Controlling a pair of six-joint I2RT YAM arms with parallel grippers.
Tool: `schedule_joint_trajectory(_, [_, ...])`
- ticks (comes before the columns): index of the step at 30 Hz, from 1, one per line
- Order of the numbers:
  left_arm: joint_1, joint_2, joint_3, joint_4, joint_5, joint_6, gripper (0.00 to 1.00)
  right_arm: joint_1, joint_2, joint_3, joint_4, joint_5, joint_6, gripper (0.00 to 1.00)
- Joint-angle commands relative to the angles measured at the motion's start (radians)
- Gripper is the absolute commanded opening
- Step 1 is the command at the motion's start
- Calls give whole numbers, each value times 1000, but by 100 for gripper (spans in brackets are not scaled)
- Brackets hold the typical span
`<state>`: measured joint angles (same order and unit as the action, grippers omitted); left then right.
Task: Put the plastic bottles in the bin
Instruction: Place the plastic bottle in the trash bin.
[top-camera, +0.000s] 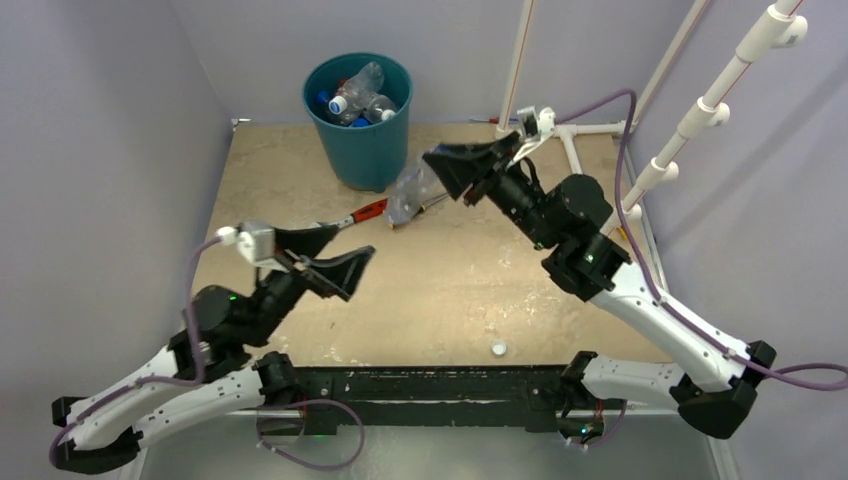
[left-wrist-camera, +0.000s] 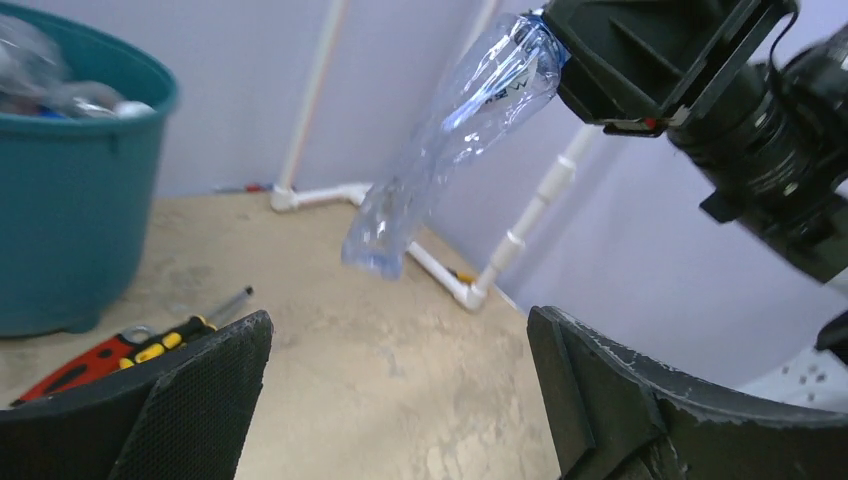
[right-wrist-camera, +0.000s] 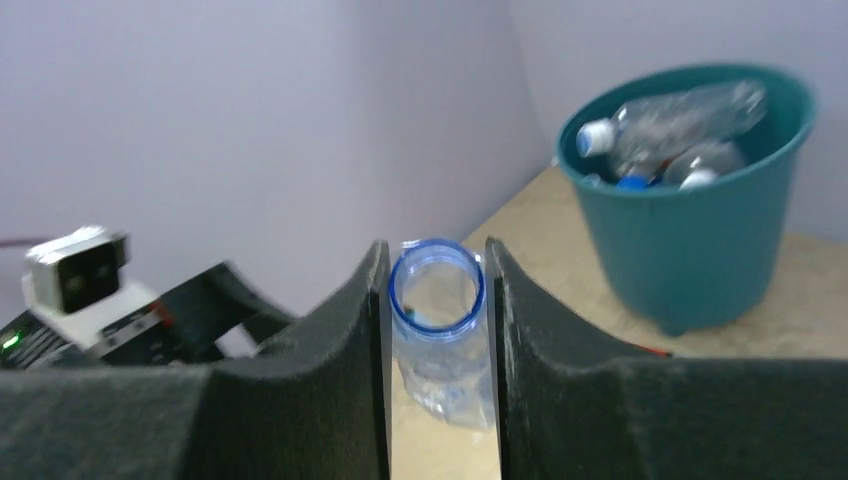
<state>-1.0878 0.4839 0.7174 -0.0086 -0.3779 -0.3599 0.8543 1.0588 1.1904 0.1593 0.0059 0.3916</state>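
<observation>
Left pincer gapes wide, right pincer is clamped tight.

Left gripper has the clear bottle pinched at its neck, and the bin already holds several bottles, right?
No: the right gripper pinches the clear bottle at its neck, as the right wrist view shows; the left gripper is open and empty. The bin does hold several bottles.

right gripper clamping clear bottle, teal bin just beside
</observation>
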Motion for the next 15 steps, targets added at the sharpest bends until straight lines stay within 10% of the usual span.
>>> schedule_joint_trajectory(1, [-1, -146, 42, -81, -201, -18, 99, -51, 133, 132, 254, 207, -84, 0])
schedule_joint_trajectory(15, [-1, -211, 17, -149, -287, -34, 99, -187, 693, 515, 661, 263, -200, 0])
